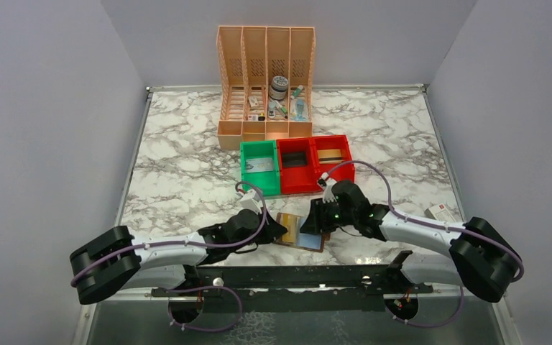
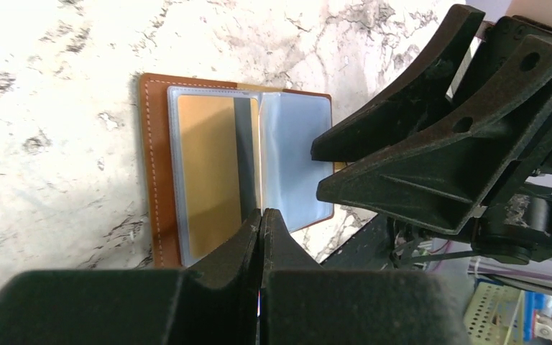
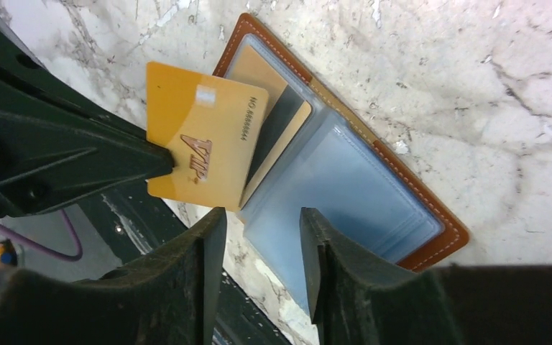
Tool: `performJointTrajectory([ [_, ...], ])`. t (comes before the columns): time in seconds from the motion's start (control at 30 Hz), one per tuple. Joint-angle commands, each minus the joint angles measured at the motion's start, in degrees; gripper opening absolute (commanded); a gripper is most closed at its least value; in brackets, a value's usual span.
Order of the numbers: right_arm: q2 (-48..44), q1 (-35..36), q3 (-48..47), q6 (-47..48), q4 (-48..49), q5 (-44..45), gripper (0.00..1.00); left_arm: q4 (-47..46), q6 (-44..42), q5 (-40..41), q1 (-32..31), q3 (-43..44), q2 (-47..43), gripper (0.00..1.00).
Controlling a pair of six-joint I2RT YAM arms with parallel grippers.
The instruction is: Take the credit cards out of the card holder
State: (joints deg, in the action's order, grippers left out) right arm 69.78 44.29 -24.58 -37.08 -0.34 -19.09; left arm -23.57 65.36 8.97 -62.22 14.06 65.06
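At six o'clock on the bench (image 1: 187, 180), just short of the near edge, the holder (image 1: 300, 231) lies open and flat, sleeves up, between the two arms. The left fingers (image 2: 261, 230), reaching in from nine o'clock, are pinched tight on one edge of a gold card (image 3: 201, 144) and hold it tilted above the sleeves. That edge grip leaves most of the card free, which suits drawing it out sideways; whether its far edge is clear of the sleeve I cannot tell. The right fingers (image 3: 262, 212), coming from about two o'clock, stand apart over the blue sleeve with nothing between them (probably placed to steady the holder). A second card (image 2: 208, 180) sits inside the clear sleeve, so the job looks partly done at best. Room is tight: the bins (image 1: 298, 188) close off twelve o'clock, the black rail (image 1: 280, 273) runs along six, and the two sets of fingers crowd each other. Open bench toward ten and two o'clock looks the freest place to set a card.
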Motion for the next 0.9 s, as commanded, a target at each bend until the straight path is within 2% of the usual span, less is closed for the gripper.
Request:
performJointTrajectory([
  [0.0, -3.26, -0.09, -0.83, -0.27, -0.6, 4.51, 0.46, 8.87, -3.04, 4.21, 0.34, 2.87, -4.23, 0.0],
  [0.1, -5.42, -0.18, -0.2, -0.04, 1.15, 4.38, 0.48, 14.91, -5.66, 5.42, 0.71, 5.08, -6.75, 0.0],
  [0.17, -5.08, -0.17, -0.46, -0.01, 2.7, 2.11, 0.46, 17.8, -6.63, 6.26, 1.06, 5.82, -8.45, 0.0],
  [0.37, 3.81, -0.13, -2.94, -0.46, 7.94, -9.06, 0.33, 21.72, -7.1, 7.43, 3.13, 5.09, -14.16, 0.0],
  [0.47, 7.55, -0.17, -3.18, -0.82, 11.24, -11.57, 0.31, 23.22, -6.94, 7.29, 4.2, 4.47, -16.15, 0.0],
  [0.67, 12.84, -0.18, -4.99, 0.26, 4.91, -4.1, 0.31, 22.96, -6.59, 5.8, 4.98, 2.89, -18.4, 0.0],
  [0.87, 12.02, -0.17, -4.42, 0.44, 2.52, -0.18, 0.31, 21.47, -7.17, 3.95, 5.09, 1.4, -18.92, 0.0],
])
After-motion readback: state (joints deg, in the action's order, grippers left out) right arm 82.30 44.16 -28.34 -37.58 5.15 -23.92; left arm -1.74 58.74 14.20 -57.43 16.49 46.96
